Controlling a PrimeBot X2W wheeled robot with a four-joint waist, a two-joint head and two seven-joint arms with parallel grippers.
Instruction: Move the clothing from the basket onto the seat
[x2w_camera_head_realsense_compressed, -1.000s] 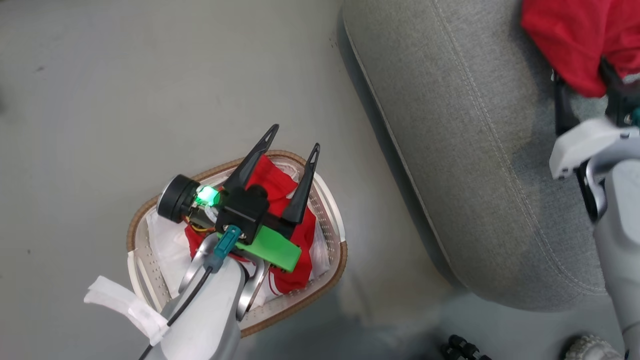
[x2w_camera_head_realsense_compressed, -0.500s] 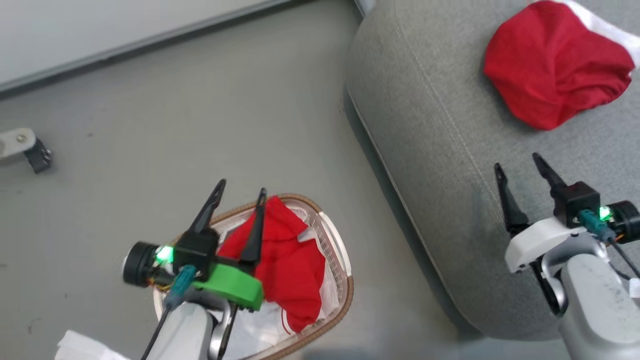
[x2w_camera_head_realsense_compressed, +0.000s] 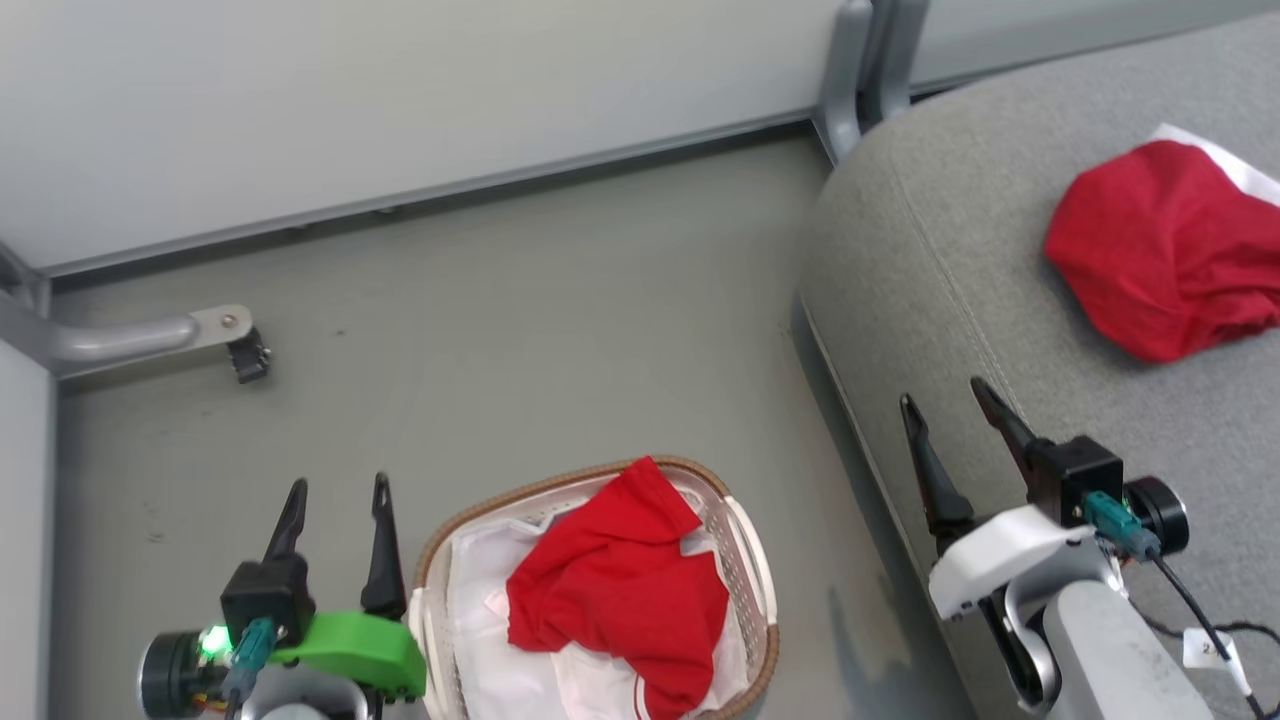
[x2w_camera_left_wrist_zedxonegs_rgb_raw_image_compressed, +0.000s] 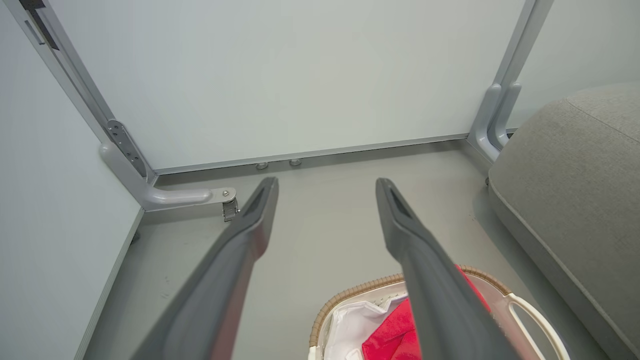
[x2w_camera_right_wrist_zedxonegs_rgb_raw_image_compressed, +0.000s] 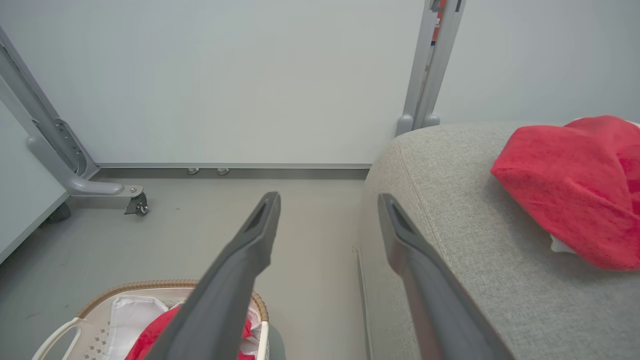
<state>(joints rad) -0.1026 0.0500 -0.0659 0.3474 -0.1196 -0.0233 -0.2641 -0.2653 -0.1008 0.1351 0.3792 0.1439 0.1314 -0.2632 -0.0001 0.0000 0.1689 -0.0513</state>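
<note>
The left gripper (x2w_camera_head_realsense_compressed: 338, 486) has its two long dark fingers spread wide with nothing between them. It hangs over bare grey floor (x2w_camera_head_realsense_compressed: 560, 330). Just to the right of those fingers stands the small oval cream-white perforated basket with a brown woven rim (x2w_camera_head_realsense_compressed: 738, 570). A crumpled bright red fabric garment (x2w_camera_head_realsense_compressed: 620, 590) lies inside it on white clothing, with one corner peaking at the far rim.

The right gripper (x2w_camera_head_realsense_compressed: 943, 393) is likewise splayed and empty, poised above the near edge of the large grey woven upholstered seat cushion (x2w_camera_head_realsense_compressed: 950, 280). Well ahead and to the right of its fingers, a second red garment with a white part (x2w_camera_head_realsense_compressed: 1160, 250) already rests on that cushion.

One piece is across and the red garment and white clothing in the basket are left to move. The main hazard I judge is the white clothing beneath: a deep pinch could catch it along with the red garment and haul both, or the light basket itself, upward. A shallow pinch on loose folds could instead slip and drop the garment onto the floor between basket and cushion.
</note>
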